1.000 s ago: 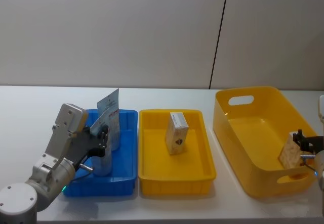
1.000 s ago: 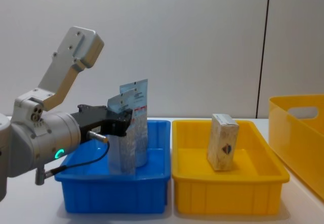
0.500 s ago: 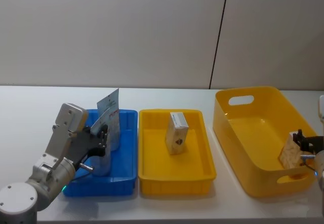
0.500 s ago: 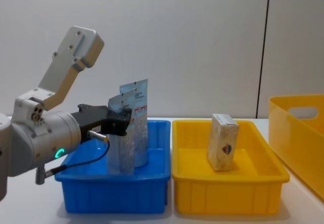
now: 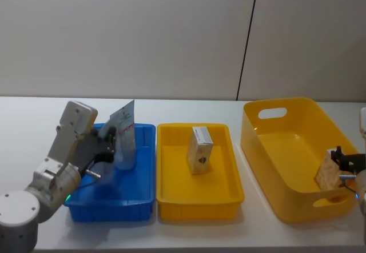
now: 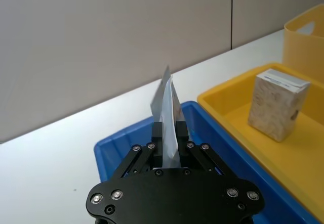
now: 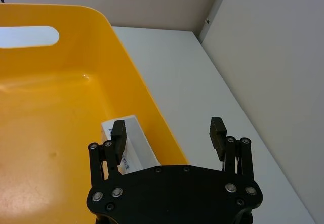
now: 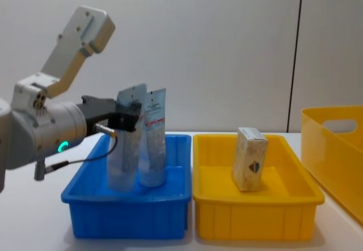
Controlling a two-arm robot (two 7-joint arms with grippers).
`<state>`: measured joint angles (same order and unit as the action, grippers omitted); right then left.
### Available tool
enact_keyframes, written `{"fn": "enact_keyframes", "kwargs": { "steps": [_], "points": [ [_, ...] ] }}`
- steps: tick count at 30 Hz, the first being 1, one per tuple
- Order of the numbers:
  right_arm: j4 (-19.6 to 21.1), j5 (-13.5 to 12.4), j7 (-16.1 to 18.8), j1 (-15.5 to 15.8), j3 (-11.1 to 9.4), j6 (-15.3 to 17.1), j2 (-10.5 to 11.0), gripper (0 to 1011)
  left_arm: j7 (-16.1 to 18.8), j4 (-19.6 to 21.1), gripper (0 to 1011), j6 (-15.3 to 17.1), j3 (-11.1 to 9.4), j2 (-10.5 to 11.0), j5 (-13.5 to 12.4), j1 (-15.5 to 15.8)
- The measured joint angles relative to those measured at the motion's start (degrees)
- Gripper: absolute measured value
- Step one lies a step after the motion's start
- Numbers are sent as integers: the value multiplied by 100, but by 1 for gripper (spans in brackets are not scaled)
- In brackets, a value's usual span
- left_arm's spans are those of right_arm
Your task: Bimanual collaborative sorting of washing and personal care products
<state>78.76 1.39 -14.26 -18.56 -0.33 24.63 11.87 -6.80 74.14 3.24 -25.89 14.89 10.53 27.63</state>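
White tabletop (image 5: 34,116), plain grey wall behind. The left arm reaches in from the left with its upper link angled upward. The left gripper (image 8: 127,120) is clamped on a pale-blue tube (image 8: 123,154) being lifted in the blue tray (image 8: 125,214), just beside a second tube (image 8: 153,143). The tray wall hides neither base. A carton (image 8: 249,159) stands in the yellow tray (image 8: 255,220). The right gripper (image 7: 168,128) hangs spread wide over the yellow bin (image 5: 297,207), its arm cut off at the edge. It grasps nothing; another carton (image 7: 134,143) lies just under one finger.
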Motion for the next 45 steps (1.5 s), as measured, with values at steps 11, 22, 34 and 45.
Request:
{"fn": "enact_keyframes", "kwargs": {
  "steps": [11, 22, 34, 45],
  "points": [
    [0, 0, 0, 0, 0, 0, 0, 1004, 531, 619, 143, 355, 157, 12, -294, -25],
    [0, 0, 0, 0, 0, 0, 0, 1004, 948, 1352, 142, 614, 246, 114, -713, 34],
    [0, 4, 3, 2, 2, -3, 0, 1004, 687, 1757, 142, 401, 357, 262, -743, 316],
    [150, 64, 134, 108, 127, -236, 18, 1004, -1, 1650, 143, 0, 411, 287, -383, 627]
  ]
}}
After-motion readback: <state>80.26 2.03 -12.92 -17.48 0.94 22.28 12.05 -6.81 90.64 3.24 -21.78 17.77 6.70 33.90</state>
